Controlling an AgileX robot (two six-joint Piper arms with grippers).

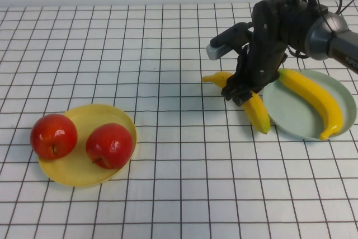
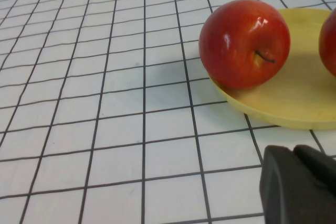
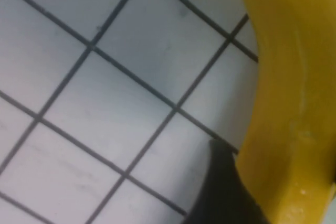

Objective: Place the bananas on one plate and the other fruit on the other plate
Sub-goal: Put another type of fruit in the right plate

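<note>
Two glossy red apples, one point(image 1: 53, 136) at the rim and one point(image 1: 109, 145) inside it, sit on the yellow plate point(image 1: 78, 174), nearest the camera. Far to its right, the pale green plate point(image 1: 291, 121) carries one long yellow banana point(image 1: 313, 99). A second banana point(image 1: 254, 110) lies just off that plate's left rim, right gripper point(image 1: 241, 94) over it, jaws set around the fruit. Left gripper point(image 2: 299, 187) near the yellow plate, jaws closed, empty. Worktop point(image 1: 168, 54): white, black grid lines.

Two bananas point(image 1: 313, 96), two apples point(image 1: 53, 135), two plates point(image 1: 120, 118)
</note>
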